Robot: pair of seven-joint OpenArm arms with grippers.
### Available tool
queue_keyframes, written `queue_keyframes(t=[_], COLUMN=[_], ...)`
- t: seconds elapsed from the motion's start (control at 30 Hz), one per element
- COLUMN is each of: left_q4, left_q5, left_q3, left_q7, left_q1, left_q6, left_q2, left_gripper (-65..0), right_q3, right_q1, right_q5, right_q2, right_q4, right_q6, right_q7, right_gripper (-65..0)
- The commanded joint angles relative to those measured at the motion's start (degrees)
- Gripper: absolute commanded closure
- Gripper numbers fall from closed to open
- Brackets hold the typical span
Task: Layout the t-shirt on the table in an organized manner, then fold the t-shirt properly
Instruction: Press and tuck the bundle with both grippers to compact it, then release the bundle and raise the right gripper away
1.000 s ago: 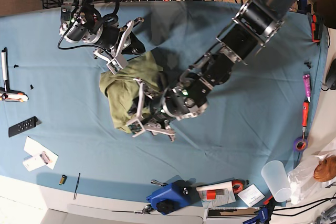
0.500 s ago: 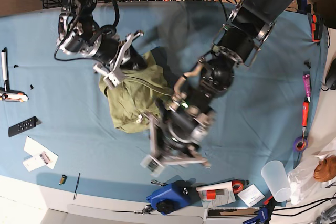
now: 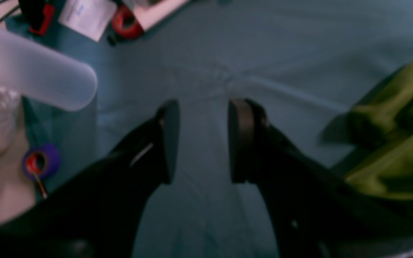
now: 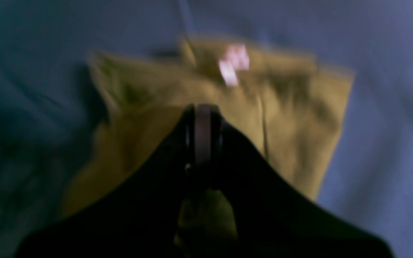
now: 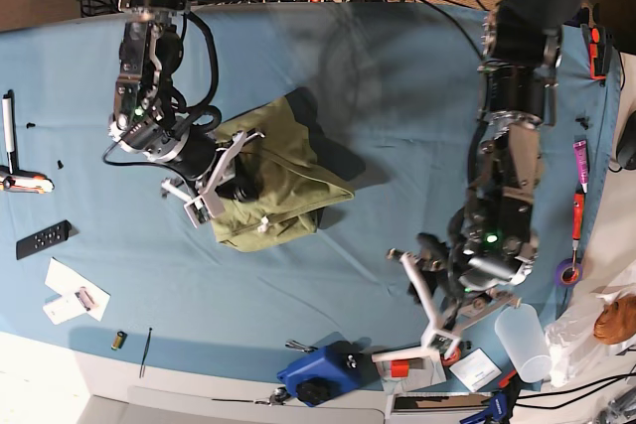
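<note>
Currently the t-shirt (image 5: 280,178) lies bunched left of centre on the table (image 5: 397,86), its long axis running from 11 o'clock to 5 o'clock in the base view. The right gripper (image 5: 204,191) has its fingers pressed together over the cloth's 9 o'clock edge. The left gripper (image 3: 202,139) hangs over bare blue cloth, fingers parted, holding nothing.

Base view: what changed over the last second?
The left claw swung away from above the t-shirt toward the near right table edge, open and empty. The right claw stayed shut over the shirt, moving nearer. The clutter stayed put.
</note>
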Motion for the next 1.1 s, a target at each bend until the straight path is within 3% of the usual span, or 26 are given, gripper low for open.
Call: queue_keyframes(t=[0.0,0.2,0.53,0.63,0.73,0.83,0.93,1.0,1.07], left_q4=[0.96,2.38,10.73,12.31,12.48,12.61,12.68,12.70,12.87], left_q5=[-0.52,-1.51,-2.67,-6.54,-9.49,-10.38,-10.91,-11.67,-13.57], left_q3=[-0.72,-1.60,-11.08,-15.08,-18.10,-21.05,-24.26,-26.43,-28.55], left_q7=[-0.66,1.11,1.09,1.09,1.14,1.16,1.36,1.77,2.40], left_q1=[-0.90,3.69,14.05,17.22,19.54,21.38,22.97,24.02,25.03], left_q6=[-0.04,-0.02,-0.39,-2.45,-4.61,-4.59,-4.61,-4.90,-7.26], left_q2=[-1.18,-6.08,-8.85,-8.83,-8.83,-8.83,-8.83,-8.83,-8.83], left_gripper=[-23.4,-23.4,-23.4,-23.4,-23.4,-23.4,-23.0,-18.9,-11.5], right_q3=[0.09,0.09,2.19,2.38,2.38,2.34,2.34,2.34,2.36], right_q1=[1.99,6.86,8.13,9.75,10.60,10.62,10.64,10.82,11.08], right_q5=[0.15,-0.94,0.94,-3.17,-8.09,-12.17,-14.14,-14.43,-14.38], right_q2=[0.17,-2.01,-2.32,-2.34,-2.32,-2.32,-2.29,-2.29,-2.29], right_q4=[-1.42,-13.22,-5.73,-5.77,-5.77,-6.84,-10.49,-13.09,-14.03], right_q6=[0.33,0.89,0.89,0.89,-2.82,-6.73,-8.35,-8.41,-8.46], right_q7=[2.64,4.00,4.24,6.03,9.03,11.28,12.57,12.50,11.30], right_gripper=[0.0,0.0,0.0,0.0,0.0,0.0,0.0,0.0,0.0])
